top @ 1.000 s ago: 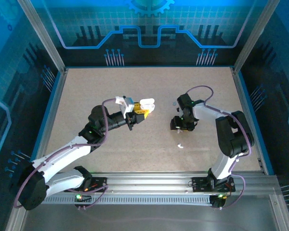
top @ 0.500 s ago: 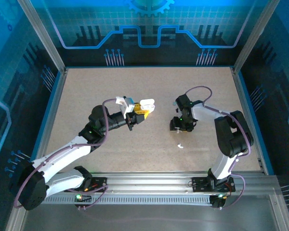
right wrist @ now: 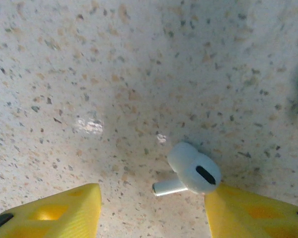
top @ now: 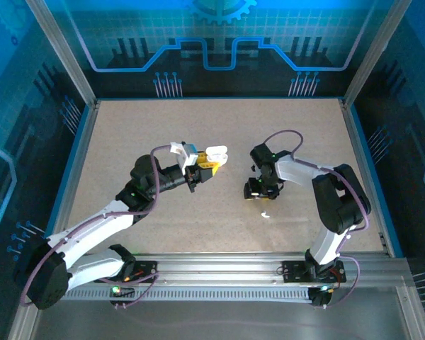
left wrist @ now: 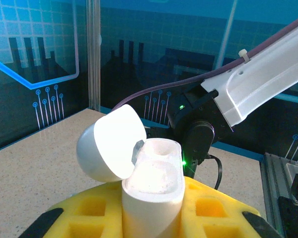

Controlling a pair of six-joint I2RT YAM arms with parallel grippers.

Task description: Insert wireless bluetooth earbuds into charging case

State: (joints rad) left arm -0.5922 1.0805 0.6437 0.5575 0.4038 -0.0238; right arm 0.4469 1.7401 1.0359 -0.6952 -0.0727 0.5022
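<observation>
Left pincer (top: 205, 168) (left wrist: 151, 214): clamped on the white charging case (top: 214, 154) (left wrist: 151, 183), yellow fingers on either side of its lower body. I see the case upright with its lid hinged open to one side, held above the worktop (top: 163, 127) a little left of its middle. Glare washes out the case's top, so I cannot tell what its wells hold.

Right pincer (top: 257, 191) (right wrist: 151, 213): jaws partly open and empty, pointing down at the worktop right of its middle.

One white earbud (right wrist: 191, 173) (top: 266, 214) lies on the worktop, stem flat. In the wrist view it sits between the two yellow fingertips, closer to one. I cannot tell whether they touch.
</observation>
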